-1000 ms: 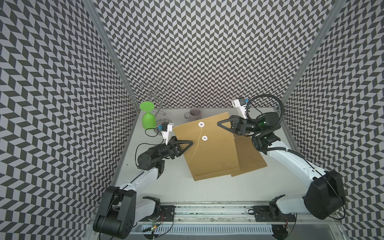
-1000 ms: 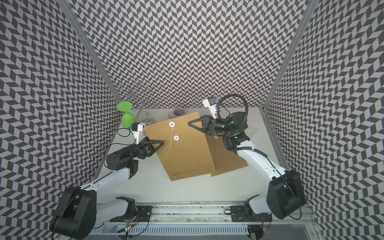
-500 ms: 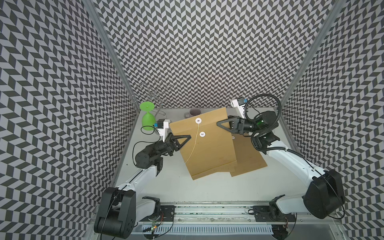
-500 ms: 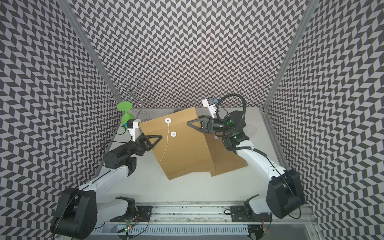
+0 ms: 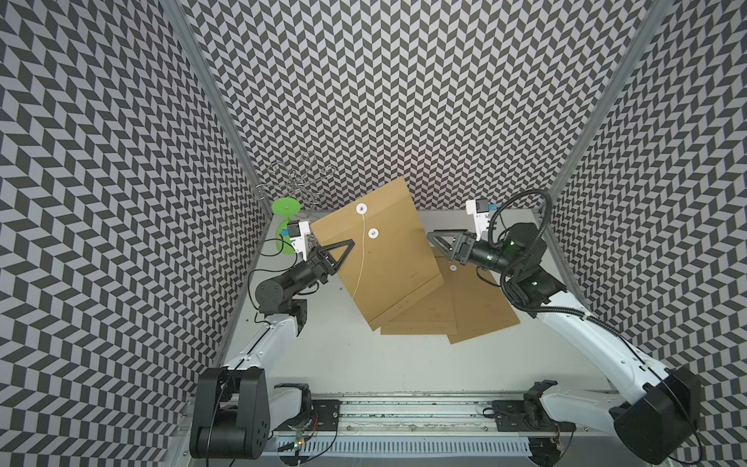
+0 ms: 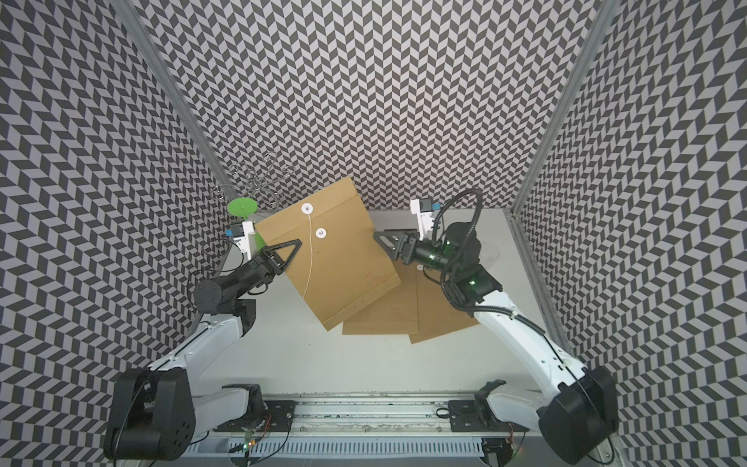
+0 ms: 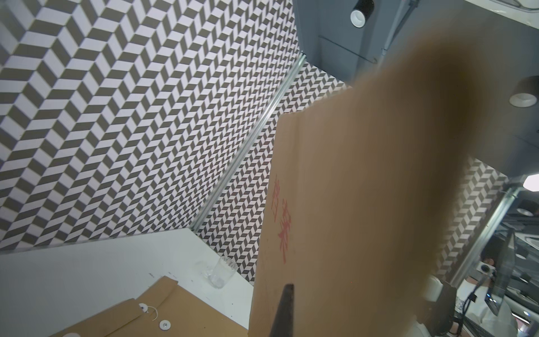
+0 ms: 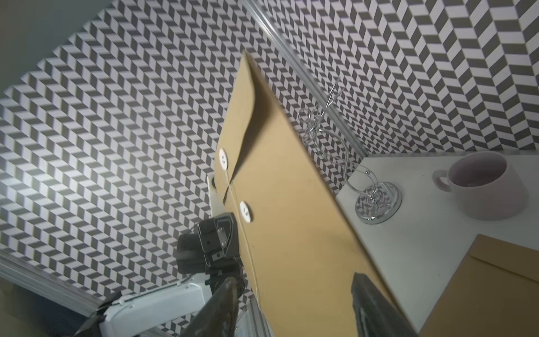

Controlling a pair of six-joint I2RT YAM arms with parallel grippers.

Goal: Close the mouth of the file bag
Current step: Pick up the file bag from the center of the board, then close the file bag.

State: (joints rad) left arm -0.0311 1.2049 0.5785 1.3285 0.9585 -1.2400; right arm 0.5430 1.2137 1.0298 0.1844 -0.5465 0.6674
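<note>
left gripper (image 5: 343,248) clamped on file bag (image 5: 388,258) edge, bag tilted up | right gripper (image 5: 433,238) jaws apart, empty, bag just ahead | flap (image 8: 236,128) down; string (image 5: 361,258) unwound, winding to do

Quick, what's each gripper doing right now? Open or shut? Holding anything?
Left gripper: closed, holding the file bag up by its edge.
Right gripper: open, holding nothing.

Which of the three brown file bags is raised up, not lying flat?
The file bag in the left gripper, string hanging down; the other two bags lie flat.
</note>
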